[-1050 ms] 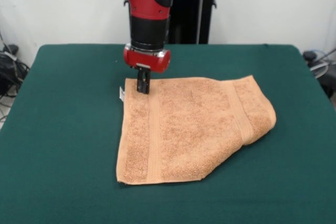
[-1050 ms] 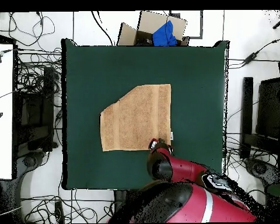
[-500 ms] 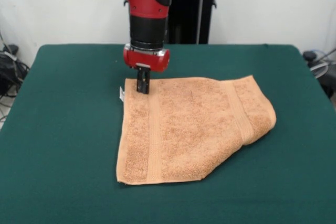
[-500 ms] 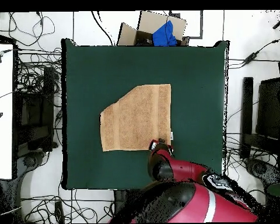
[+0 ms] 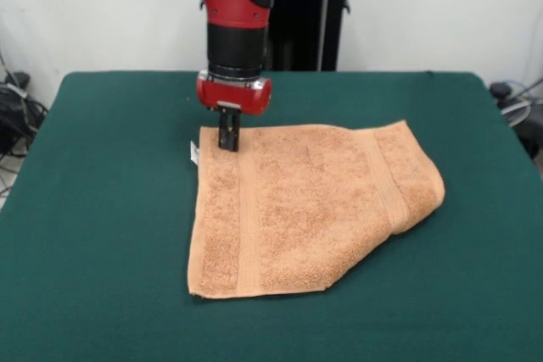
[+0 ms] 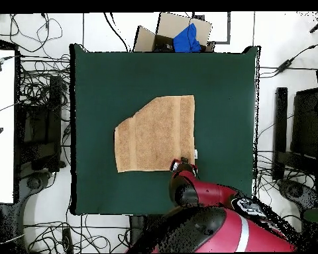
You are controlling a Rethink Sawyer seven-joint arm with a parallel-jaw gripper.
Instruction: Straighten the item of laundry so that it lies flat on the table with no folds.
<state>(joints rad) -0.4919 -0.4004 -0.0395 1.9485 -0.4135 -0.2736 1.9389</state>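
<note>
The peach-orange item of laundry (image 5: 305,205) lies on the dark green table (image 5: 102,209). Most of it is flat, but its right front corner (image 5: 416,201) is folded over, leaving a diagonal edge there. A small white tag (image 5: 194,153) sticks out at the back left corner. My gripper (image 5: 228,140) stands upright on that corner, shut on the cloth. From overhead, the item of laundry (image 6: 155,132) sits mid-table (image 6: 228,86), and the gripper (image 6: 182,161) shows at its lower right corner, partly hidden under the arm.
A cardboard box (image 6: 163,34) holding something blue (image 6: 187,38) stands just past the table's top edge in the overhead view. Cables and dark equipment (image 6: 291,139) surround the table, and a white desk (image 6: 1,126) is at the left.
The gripper has hardly moved, and the gripped towel corner and the whole towel lie almost exactly as before.
</note>
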